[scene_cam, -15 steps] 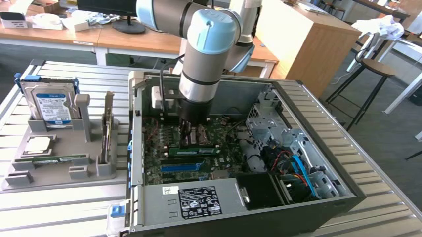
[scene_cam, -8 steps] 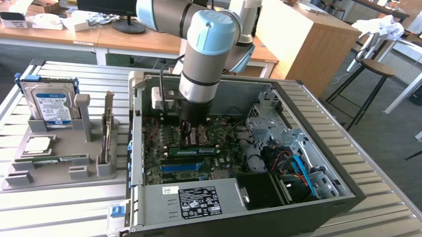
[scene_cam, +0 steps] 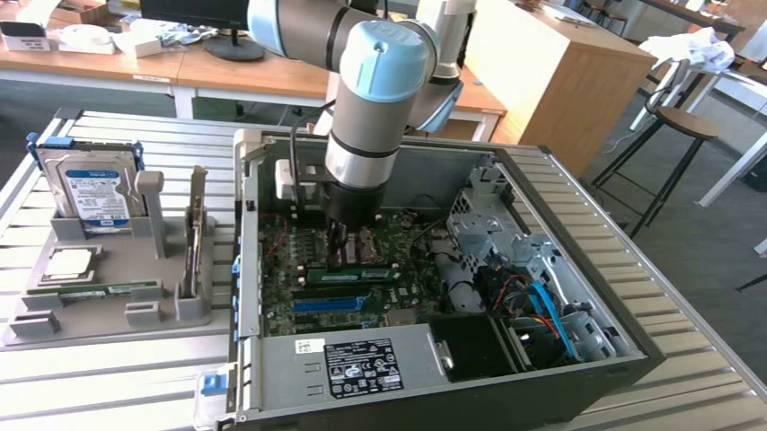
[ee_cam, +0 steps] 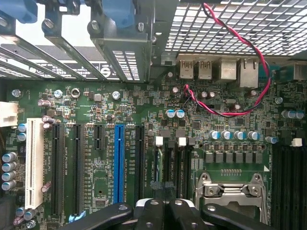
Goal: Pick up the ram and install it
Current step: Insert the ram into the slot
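The gripper [scene_cam: 348,247] is lowered inside the computer case [scene_cam: 576,233], its fingers closed over the motherboard [ee_cam: 144,120]. The ram [scene_cam: 350,274] is seen as a green stick lying along the memory slots [ee_cam: 170,163] just below the fingers; whether it is gripped or merely touched cannot be told. A risk is judged here: if the stick is misaligned with its slot, downward pressure could bend the board or leave one end unseated. A hard drive [scene_cam: 96,189] stands in the holder [scene_cam: 108,287], well apart.
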### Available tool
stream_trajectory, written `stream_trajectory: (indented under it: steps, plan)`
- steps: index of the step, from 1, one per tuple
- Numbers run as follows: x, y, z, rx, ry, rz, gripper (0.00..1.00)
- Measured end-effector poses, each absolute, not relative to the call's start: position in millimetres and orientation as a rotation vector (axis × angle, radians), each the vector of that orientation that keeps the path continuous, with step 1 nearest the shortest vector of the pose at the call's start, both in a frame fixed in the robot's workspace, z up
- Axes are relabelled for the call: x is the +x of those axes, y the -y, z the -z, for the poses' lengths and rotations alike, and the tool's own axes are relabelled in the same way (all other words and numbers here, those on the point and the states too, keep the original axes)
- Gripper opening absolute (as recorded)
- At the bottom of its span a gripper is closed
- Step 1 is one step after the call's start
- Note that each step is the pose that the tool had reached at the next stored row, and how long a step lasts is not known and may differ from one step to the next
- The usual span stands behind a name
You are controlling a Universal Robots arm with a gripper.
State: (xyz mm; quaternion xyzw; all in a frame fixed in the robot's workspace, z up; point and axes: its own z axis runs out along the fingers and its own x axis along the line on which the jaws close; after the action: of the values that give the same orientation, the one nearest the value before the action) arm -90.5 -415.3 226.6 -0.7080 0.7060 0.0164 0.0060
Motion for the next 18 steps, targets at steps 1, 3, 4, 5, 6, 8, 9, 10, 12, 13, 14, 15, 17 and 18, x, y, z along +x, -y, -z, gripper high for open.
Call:
stream_trajectory:
  steps: [1, 3, 4, 5, 6, 8, 9, 10, 12, 13, 14, 15, 17, 18]
  plan:
    - [-90.5, 415.3, -226.6, -2.216, -2.210, -0.051, 0.10]
    - [-90.5, 415.3, -226.6, -2.216, -2.210, -0.051, 0.10]
    - [-90.5, 415.3, -226.5, -2.216, -2.209, -0.051, 0.10]
    - [-90.5, 415.3, -226.2, -2.216, -2.209, -0.051, 0.10]
    - [-90.5, 415.3, -225.8, -2.216, -2.209, -0.051, 0.10]
    - [-90.5, 415.3, -225.2, -2.216, -2.210, -0.051, 0.10]
    - [-90.5, 415.3, -225.1, -2.216, -2.210, -0.051, 0.10]
    - [-90.5, 415.3, -225.1, -2.216, -2.210, -0.051, 0.10]
    - [-90.5, 415.3, -224.9, -2.216, -2.210, -0.051, 0.10]
    - [-90.5, 415.3, -224.9, -2.216, -2.209, -0.051, 0.10]
    - [-90.5, 415.3, -224.8, -2.216, -2.209, -0.052, 0.10]
    - [-90.5, 415.3, -224.4, -2.215, -2.209, -0.052, 0.10]
    - [-90.6, 415.3, -224.0, -2.215, -2.209, -0.052, 0.10]
    - [-90.6, 415.3, -224.0, -2.215, -2.209, -0.052, 0.10]
